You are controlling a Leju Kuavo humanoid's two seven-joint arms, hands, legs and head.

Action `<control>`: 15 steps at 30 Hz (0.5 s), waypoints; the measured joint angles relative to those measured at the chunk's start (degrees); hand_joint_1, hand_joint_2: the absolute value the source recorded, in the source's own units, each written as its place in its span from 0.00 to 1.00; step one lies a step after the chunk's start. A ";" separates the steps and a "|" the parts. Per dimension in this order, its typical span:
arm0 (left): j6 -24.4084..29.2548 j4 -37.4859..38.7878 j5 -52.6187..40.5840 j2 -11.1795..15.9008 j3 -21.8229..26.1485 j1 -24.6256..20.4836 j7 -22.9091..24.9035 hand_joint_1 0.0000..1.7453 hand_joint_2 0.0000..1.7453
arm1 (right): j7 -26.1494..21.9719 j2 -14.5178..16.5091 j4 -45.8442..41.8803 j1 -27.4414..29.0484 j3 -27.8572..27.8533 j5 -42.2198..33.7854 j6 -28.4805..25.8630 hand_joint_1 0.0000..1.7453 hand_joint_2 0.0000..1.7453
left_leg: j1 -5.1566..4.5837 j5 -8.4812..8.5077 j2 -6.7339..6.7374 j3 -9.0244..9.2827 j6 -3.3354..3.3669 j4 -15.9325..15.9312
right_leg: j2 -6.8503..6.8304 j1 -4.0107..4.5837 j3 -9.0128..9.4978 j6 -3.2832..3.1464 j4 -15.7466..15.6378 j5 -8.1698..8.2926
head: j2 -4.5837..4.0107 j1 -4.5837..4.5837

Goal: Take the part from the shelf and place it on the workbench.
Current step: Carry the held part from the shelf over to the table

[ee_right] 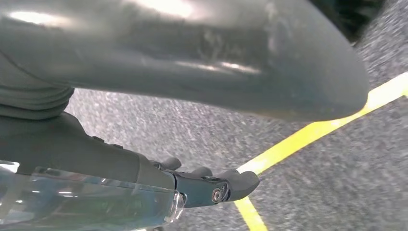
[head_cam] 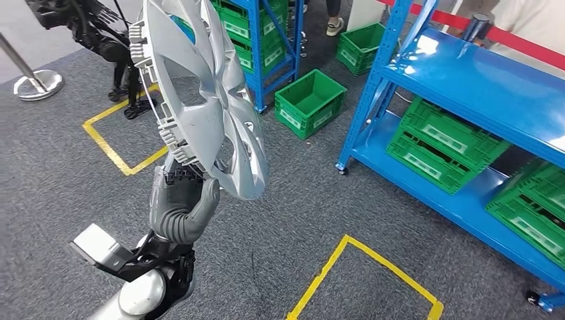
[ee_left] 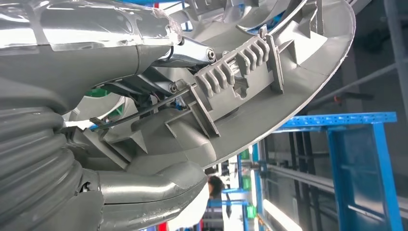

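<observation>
The head view is bright and even, with soft light from above. The round silver plastic wheel cover (head_cam: 200,93) shines, and the blue metal shelf (head_cam: 480,80) has white glare at the upper right. Straight lines bend near the edges (a wide lens). In the left wrist view the near parts look soft and glary. In the right wrist view the grey thumb (ee_right: 192,53) is blurry and dim.
</observation>
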 joint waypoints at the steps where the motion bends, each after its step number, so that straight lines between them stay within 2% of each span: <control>1: -0.01 -0.02 -0.04 -0.01 0.00 -0.02 0.02 1.00 1.00 | -0.02 -0.08 -0.02 -0.04 0.00 0.01 0.04 0.00 0.00 | 0.07 0.13 -0.42 -0.17 -0.24 0.01 | 0.70 0.08 0.96 -0.39 -2.19 0.59 | 0.00 -0.01; 2: -0.01 -0.03 -0.08 -0.01 0.00 -0.03 0.07 1.00 1.00 | -0.04 -0.15 -0.03 -0.12 0.00 0.03 0.09 0.00 0.00 | 0.19 0.31 -0.84 -0.42 -0.56 -0.01 | 1.02 0.16 1.31 -0.63 -3.13 0.53 | 0.00 -0.02; 4: -0.01 -0.04 -0.11 0.02 0.01 0.02 0.17 1.00 1.00 | -0.09 -0.10 -0.05 -0.27 0.00 0.08 0.16 0.00 0.00 | 0.35 0.59 -1.44 -0.81 -1.27 -0.16 | 0.26 0.14 1.55 -0.88 -4.09 0.71 | 0.00 0.05; 6: 0.01 -0.07 -0.11 0.06 0.02 0.02 0.23 1.00 1.00 | -0.09 -0.03 -0.11 -0.32 -0.01 0.19 0.19 0.00 0.00 | 0.14 -0.74 0.66 -1.65 -1.76 1.29 | -0.77 -0.11 1.91 -1.14 -5.28 1.39 | 0.00 -0.12; 8: 0.01 -0.10 -0.12 0.06 0.02 -0.04 0.22 1.00 1.00 | -0.08 -0.03 -0.17 -0.25 -0.02 0.37 0.20 0.00 0.00 | 0.15 -4.28 3.37 -4.21 -2.19 6.93 | -1.86 -0.20 2.06 -1.35 -5.88 1.80 | 0.00 -0.39; 9: 0.01 -0.09 -0.13 0.05 0.01 -0.01 0.23 1.00 1.00 | -0.08 -0.04 -0.18 -0.17 -0.02 0.46 0.22 0.00 0.00 | 0.37 -6.02 3.72 -5.84 -2.48 10.59 | -2.41 -0.19 2.03 -1.40 -5.91 1.84 | 0.00 -0.48; 10: 0.02 -0.08 -0.13 0.05 0.01 0.06 0.24 1.00 1.00 | -0.07 -0.02 -0.19 -0.09 -0.02 0.53 0.24 0.00 0.00 | 0.56 -6.99 3.81 -7.05 -2.76 13.40 | -2.95 -0.20 2.01 -1.38 -5.88 1.82 | 0.00 -0.48; 11: 0.03 -0.07 -0.13 0.07 0.00 0.14 0.26 1.00 1.00 | -0.06 0.04 -0.19 -0.06 -0.02 0.60 0.27 0.00 0.00 | 0.75 -6.93 3.87 -7.43 -3.02 14.49 | -3.45 -0.22 2.00 -1.32 -5.81 1.78 | 0.00 -0.48; 12: 0.06 -0.06 -0.13 0.09 0.01 0.20 0.27 1.00 1.00 | -0.05 0.12 -0.20 -0.07 -0.02 0.64 0.29 0.00 0.00 | 0.89 -5.82 4.10 -6.71 -3.24 13.44 | -3.91 -0.27 2.00 -1.18 -5.69 1.69 | 0.00 -0.49; 13: 0.11 -0.05 -0.13 0.11 0.02 0.21 0.27 1.00 1.00 | -0.04 0.22 -0.21 -0.09 -0.02 0.66 0.31 0.00 0.00 | 0.99 -3.98 4.70 -4.93 -3.40 10.38 | -4.33 -0.34 2.00 -0.95 -5.44 1.52 | 0.00 -0.50; 14: 0.15 -0.05 -0.13 0.13 0.03 0.20 0.27 1.00 1.00 | -0.03 0.29 -0.21 -0.12 -0.02 0.67 0.31 0.00 0.00 | 0.98 -2.45 6.11 -2.79 -3.56 6.59 | -4.68 -0.36 1.99 -0.59 -5.10 1.27 | 0.00 -0.54; 15: 0.19 -0.07 -0.13 0.14 0.04 0.18 0.27 1.00 1.00 | -0.02 0.31 -0.22 -0.16 -0.02 0.68 0.31 0.00 0.00 | 0.90 -1.36 7.42 -0.98 -3.43 3.26 | -5.00 -0.26 1.90 -0.18 -4.59 0.94 | 0.00 -0.62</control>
